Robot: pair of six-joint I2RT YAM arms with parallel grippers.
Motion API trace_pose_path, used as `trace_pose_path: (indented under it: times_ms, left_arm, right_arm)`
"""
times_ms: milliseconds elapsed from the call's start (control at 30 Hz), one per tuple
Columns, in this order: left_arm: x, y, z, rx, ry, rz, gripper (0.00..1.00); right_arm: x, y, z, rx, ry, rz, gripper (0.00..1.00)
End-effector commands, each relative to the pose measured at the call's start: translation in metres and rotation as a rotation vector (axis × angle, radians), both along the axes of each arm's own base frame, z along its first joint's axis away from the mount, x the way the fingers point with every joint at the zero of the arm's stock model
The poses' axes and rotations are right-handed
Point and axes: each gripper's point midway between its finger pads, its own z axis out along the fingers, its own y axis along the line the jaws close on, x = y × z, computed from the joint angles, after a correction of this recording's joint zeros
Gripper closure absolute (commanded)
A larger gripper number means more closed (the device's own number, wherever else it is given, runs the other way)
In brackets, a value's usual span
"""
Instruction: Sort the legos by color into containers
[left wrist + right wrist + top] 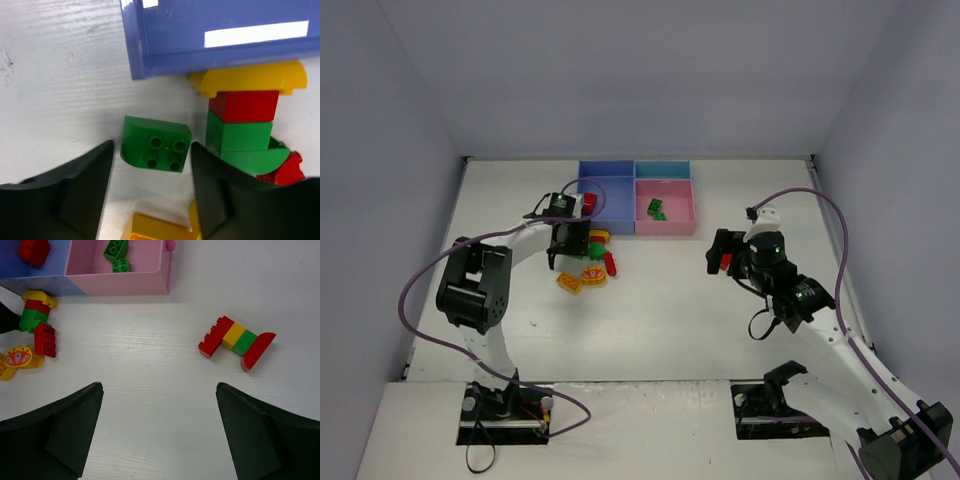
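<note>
**Q:** Where does your left gripper (pixel 152 150) stand?

**A:** You have it low over the table (pixel 670 320), just by the near left corner of the blue tray (pixel 215 45). Its jaws are apart, one on each side of a green brick (pixel 156 144) that lies studs up on the table. A sliver of table shows between that brick and one finger, and the other finger sits right at the brick's edge. Nothing is clamped.

**Q:** What lies next to it?

**A:** Just to the right you see a stack (pixel 242 122) against the blue tray's wall, with yellow, red and green pieces joined. A yellow brick (pixel 155 227) lies nearer the camera.

**Q:** And your right gripper (pixel 159 387)?

**A:** Its jaws are spread wide with nothing between them, up above bare table. Ahead of it and to the right lies a joined row (pixel 235 340) of red, yellow, green and red, well apart from the trays.

**Q:** What do your trays hold?

**A:** Two green pieces (pixel 117 255) sit in the pink tray (pixel 125 282), and one red piece (pixel 34 250) sits in the blue tray. The teal tray (pixel 662 169) sits behind the pink one. A loose red brick (pixel 45 340) and a patterned yellow piece (pixel 19 357) lie on the table near the stack.
</note>
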Motion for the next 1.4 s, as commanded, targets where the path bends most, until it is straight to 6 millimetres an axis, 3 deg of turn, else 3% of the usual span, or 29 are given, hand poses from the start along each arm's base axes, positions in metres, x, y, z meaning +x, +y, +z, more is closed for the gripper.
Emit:
trace_pose_path:
  times_ms: [0,200,267,367,467,500,567,600,633,700,733,800,867,900,933,1000,1033,1133,1367]
  left_arm:
    - [0.031,-0.001,0.026,-0.026,-0.107,0.038,0.49]
    - [0.018,0.001,0.031,-0.014,-0.077,0.024,0.90]
    - [0.009,0.006,0.051,-0.005,-0.094,0.018,0.96]
    - [0.001,0.009,0.097,-0.008,-0.150,0.012,0.98]
    - [0.000,-0.001,0.140,-0.069,-0.230,-0.008,0.98]
    - [0.007,-0.009,0.161,-0.103,-0.273,-0.008,0.99]
    - [0.011,-0.031,0.183,-0.138,-0.319,-0.038,0.99]
    - [0.019,-0.043,0.207,-0.169,-0.368,-0.045,0.98]
    - [0.020,-0.063,0.208,-0.178,-0.369,-0.084,0.99]
    - [0.027,-0.085,0.218,-0.171,-0.369,-0.112,0.98]
    - [0.031,-0.085,0.221,-0.161,-0.366,-0.099,0.98]
    - [0.032,-0.089,0.221,-0.151,-0.348,-0.090,0.75]
    - [0.030,-0.080,0.213,-0.123,-0.333,-0.064,0.51]
    - [0.026,-0.075,0.213,-0.114,-0.335,-0.053,0.45]
    - [0.023,-0.061,0.197,-0.073,-0.309,-0.024,0.42]
    - [0.015,-0.047,0.187,-0.072,-0.279,0.009,0.37]
    - [0.007,-0.040,0.167,-0.058,-0.230,0.021,0.37]
    - [-0.007,-0.020,0.141,-0.039,-0.163,0.055,0.37]
    - [-0.017,0.006,0.098,0.013,-0.033,0.030,0.35]
  right_arm:
    - [0.010,0.001,0.015,0.027,-0.061,-0.016,0.07]
    - [0.010,-0.002,0.019,0.021,-0.077,-0.020,0.07]
    - [0.009,-0.003,0.020,0.021,-0.082,-0.024,0.07]
    - [0.009,-0.003,0.024,0.020,-0.093,-0.023,0.07]
    - [0.009,-0.005,0.024,0.014,-0.097,-0.026,0.07]
    - [0.010,-0.006,0.024,0.008,-0.097,-0.030,0.07]
    - [0.012,-0.006,0.024,0.000,-0.095,-0.030,0.07]
    - [0.012,-0.006,0.023,-0.004,-0.091,-0.031,0.07]
    - [0.014,-0.005,0.022,-0.006,-0.087,-0.031,0.07]
    - [0.015,-0.004,0.023,-0.007,-0.087,-0.025,0.07]
    - [0.015,-0.003,0.024,-0.006,-0.088,-0.022,0.07]
    - [0.015,-0.003,0.028,-0.007,-0.099,-0.019,0.07]
    - [0.014,-0.004,0.032,-0.001,-0.111,-0.016,0.07]
    - [0.013,-0.004,0.034,0.002,-0.118,-0.016,0.07]
    - [0.012,-0.004,0.035,0.005,-0.120,-0.014,0.07]
    - [0.011,-0.003,0.034,0.009,-0.117,-0.011,0.07]
    - [0.010,-0.003,0.031,0.013,-0.112,-0.009,0.07]
    - [0.009,-0.001,0.027,0.019,-0.100,-0.005,0.07]
    - [0.011,0.002,0.020,0.017,-0.076,0.006,0.07]
